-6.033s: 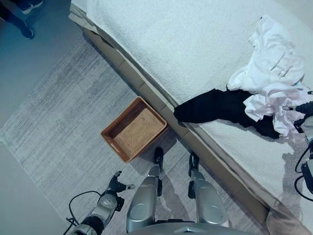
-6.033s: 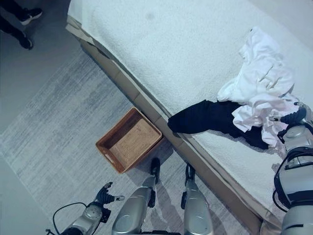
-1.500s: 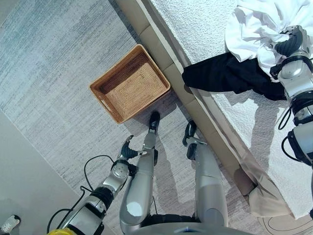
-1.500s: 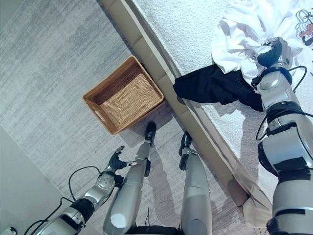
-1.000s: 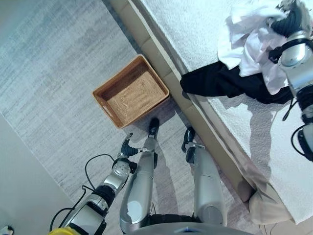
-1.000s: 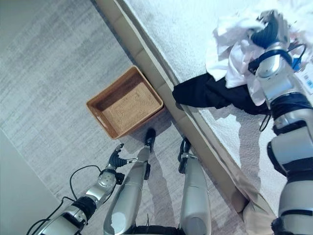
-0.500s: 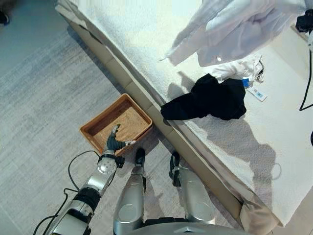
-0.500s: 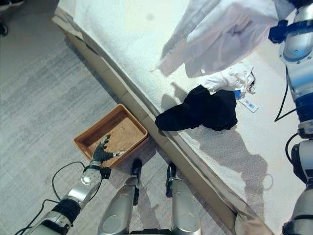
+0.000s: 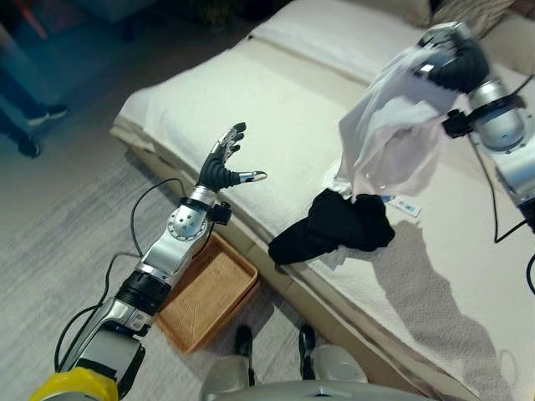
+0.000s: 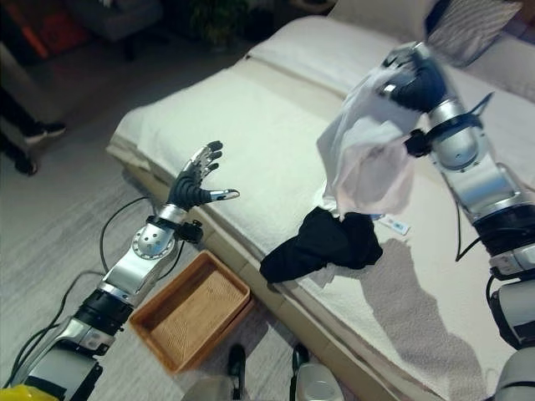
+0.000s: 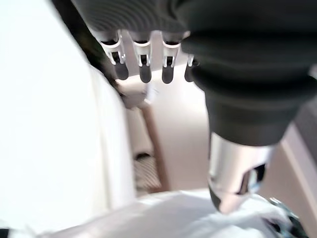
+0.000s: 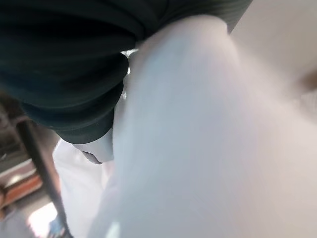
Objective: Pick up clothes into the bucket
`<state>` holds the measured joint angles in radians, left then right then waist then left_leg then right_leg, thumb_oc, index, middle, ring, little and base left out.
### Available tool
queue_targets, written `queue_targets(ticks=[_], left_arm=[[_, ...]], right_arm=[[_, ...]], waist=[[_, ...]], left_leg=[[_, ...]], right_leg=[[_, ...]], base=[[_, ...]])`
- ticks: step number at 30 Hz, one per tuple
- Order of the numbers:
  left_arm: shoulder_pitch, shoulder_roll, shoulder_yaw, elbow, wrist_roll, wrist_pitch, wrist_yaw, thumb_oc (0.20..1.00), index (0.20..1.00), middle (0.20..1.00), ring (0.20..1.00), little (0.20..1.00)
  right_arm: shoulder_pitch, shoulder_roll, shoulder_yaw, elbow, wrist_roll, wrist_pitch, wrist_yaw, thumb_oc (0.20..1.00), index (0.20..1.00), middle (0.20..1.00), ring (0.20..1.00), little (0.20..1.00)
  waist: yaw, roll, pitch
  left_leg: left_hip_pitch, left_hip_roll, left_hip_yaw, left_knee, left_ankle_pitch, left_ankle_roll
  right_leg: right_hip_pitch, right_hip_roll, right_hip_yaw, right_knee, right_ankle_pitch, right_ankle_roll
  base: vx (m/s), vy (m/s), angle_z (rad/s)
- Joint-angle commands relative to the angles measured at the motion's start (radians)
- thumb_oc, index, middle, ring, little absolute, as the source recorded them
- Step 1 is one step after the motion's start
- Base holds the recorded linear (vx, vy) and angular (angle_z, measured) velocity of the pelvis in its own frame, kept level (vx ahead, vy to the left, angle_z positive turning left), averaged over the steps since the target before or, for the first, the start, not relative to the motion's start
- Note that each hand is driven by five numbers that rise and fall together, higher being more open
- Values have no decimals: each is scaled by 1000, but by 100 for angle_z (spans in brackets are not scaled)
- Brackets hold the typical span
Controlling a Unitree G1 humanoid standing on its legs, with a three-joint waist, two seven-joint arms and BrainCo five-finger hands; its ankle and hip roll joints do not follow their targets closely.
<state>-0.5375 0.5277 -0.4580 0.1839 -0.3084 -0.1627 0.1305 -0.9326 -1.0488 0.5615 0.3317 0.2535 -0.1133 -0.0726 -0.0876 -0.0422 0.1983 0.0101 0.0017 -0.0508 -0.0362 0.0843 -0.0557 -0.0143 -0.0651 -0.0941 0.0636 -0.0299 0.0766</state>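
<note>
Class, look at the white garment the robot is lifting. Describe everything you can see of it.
The white garment is thin, soft, crumpled cloth, paler pink towards its lower folds. It hangs bunched from the right hand, whose fingers are curled round its top, held up above the bed. Its lower edge dangles just over the black garment lying on the bed; whether they touch is unclear.

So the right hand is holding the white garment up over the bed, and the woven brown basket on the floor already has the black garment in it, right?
Not quite. The woven brown basket on the floor holds nothing; the black garment lies on the bed, as the right eye view shows. The right hand does hold the white garment up.
</note>
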Motion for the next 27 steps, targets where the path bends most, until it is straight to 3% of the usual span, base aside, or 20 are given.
queue_targets(ticks=[1,5,6,11,21,23,24,27], left_arm=[[-10,-17,-29,35,-1,-18,-19,1000,1000,1000,1000,1000],[-65,-53,-103,47,-92,-4,-57,1000,1000,1000,1000,1000],[-105,-53,-165,51,-145,9,-88,1000,1000,1000,1000,1000],[-190,-59,-290,49,-242,34,-128,1000,1000,1000,1000,1000],[-212,-248,-419,123,-301,80,-154,1000,1000,1000,1000,1000],[-223,-271,-460,118,-419,100,-191,1000,1000,1000,1000,1000],[-239,-256,-517,80,-584,143,-253,1000,1000,1000,1000,1000],[-246,-216,-573,41,-688,173,-275,1000,1000,1000,1000,1000]], right_arm=[[-25,-22,21,-71,95,-20,56,200,200,200,200,200],[-5,-49,72,-145,154,-16,115,200,200,200,200,200],[-8,-55,99,-164,172,-10,128,200,200,200,200,200],[-11,-54,117,-227,210,-15,132,200,200,200,200,200],[-6,-21,102,-352,281,-49,131,200,200,200,200,200],[-24,-14,111,-366,296,-56,127,200,200,200,200,200],[-41,-2,133,-370,312,-58,135,200,200,200,200,200],[-55,20,164,-356,314,-57,136,200,200,200,200,200]], waist=[[6,-63,-111],[0,-62,-128],[-1,-60,-131],[-7,-53,-134],[-15,-55,-126],[-20,-52,-125],[-23,-48,-126],[-25,-43,-128]], left_leg=[[-29,4,30,94,-120,-11],[-12,5,34,86,-120,-11],[-6,6,35,83,-119,-12],[0,4,34,81,-118,-12],[-5,-3,18,95,-121,-9],[-8,-4,17,99,-121,-9],[-7,-4,18,98,-121,-9],[-8,-4,16,98,-120,-9]], right_leg=[[-24,-44,29,14,23,61],[-4,-45,29,1,26,62],[4,-46,29,-4,28,62],[10,-49,26,-10,32,65],[15,-52,19,1,24,64],[14,-54,19,2,26,64],[14,-54,19,-1,27,66],[14,-53,21,-4,29,66]], base=[[23,-8,-7],[28,-1,-10],[0,0,0],[0,0,0],[-1,0,0],[0,0,0],[0,0,0],[0,0,0]])
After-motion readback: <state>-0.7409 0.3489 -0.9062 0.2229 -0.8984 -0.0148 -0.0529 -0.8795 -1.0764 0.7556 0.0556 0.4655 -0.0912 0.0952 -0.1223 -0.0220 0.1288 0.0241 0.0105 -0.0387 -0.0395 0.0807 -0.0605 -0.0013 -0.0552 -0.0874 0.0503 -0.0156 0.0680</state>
